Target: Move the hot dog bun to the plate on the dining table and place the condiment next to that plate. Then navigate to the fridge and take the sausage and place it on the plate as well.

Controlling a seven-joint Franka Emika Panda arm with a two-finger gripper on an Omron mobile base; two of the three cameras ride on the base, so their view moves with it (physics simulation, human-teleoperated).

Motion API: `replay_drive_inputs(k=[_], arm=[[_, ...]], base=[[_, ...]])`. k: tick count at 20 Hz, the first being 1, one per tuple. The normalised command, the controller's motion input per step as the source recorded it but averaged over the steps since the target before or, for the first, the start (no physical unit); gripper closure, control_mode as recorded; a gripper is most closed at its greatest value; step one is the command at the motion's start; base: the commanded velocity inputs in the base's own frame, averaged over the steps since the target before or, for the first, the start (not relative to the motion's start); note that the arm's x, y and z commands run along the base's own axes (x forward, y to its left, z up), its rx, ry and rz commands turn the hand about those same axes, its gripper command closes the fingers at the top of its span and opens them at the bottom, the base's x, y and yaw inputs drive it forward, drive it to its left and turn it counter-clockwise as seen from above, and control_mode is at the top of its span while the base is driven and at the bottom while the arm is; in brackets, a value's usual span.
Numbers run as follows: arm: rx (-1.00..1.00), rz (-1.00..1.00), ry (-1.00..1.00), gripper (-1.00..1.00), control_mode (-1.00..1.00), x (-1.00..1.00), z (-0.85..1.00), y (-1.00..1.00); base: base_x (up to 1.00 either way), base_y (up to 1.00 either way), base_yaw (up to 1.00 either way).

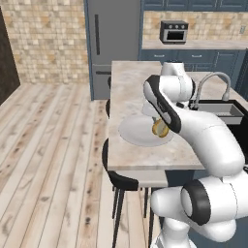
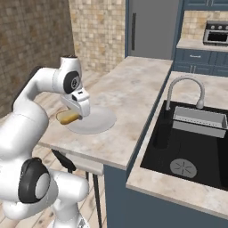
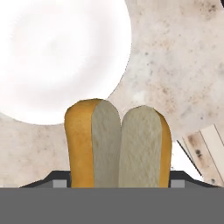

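My gripper (image 2: 75, 115) is shut on the hot dog bun (image 3: 118, 144), a pale tan split roll held between the dark fingertips. The bun (image 1: 160, 129) hangs just above the near edge of the round pale plate (image 1: 133, 131) on the dining table (image 1: 131, 77). From the right, the bun (image 2: 67, 117) sticks out left of the hand, over the plate's (image 2: 95, 120) left rim. Looking down along the hand, the plate (image 3: 57, 57) lies beyond the bun, with the marbled top around it. The grey fridge (image 1: 111, 34) stands behind the table. The condiment and the sausage are out of view.
A black sink (image 2: 196, 142) with a curved faucet (image 2: 185, 87) lies to the right of the table. A dark stool (image 1: 121, 181) stands under the table's near edge. A small oven (image 1: 173, 32) sits on the back counter. Wooden floor (image 1: 48, 145) stretches left.
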Motion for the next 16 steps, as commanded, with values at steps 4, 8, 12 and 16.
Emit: replay_drive_inputs(k=[4,8,12,16], arm=[[0.00,0.01,0.01,1.00,-1.00,0.47,-0.23,0.00],[0.00,0.00,0.04,1.00,-1.00,0.53,-0.27,0.00],[0.00,0.00,0.04,1.00,-1.00,0.47,-0.33,0.00],[0.00,0.00,0.01,1.00,-1.00,0.37,-0.30,0.00]], base=[[0.00,0.00,0.00],[0.00,0.00,0.00],[0.00,0.00,0.00],[0.00,0.00,0.00]])
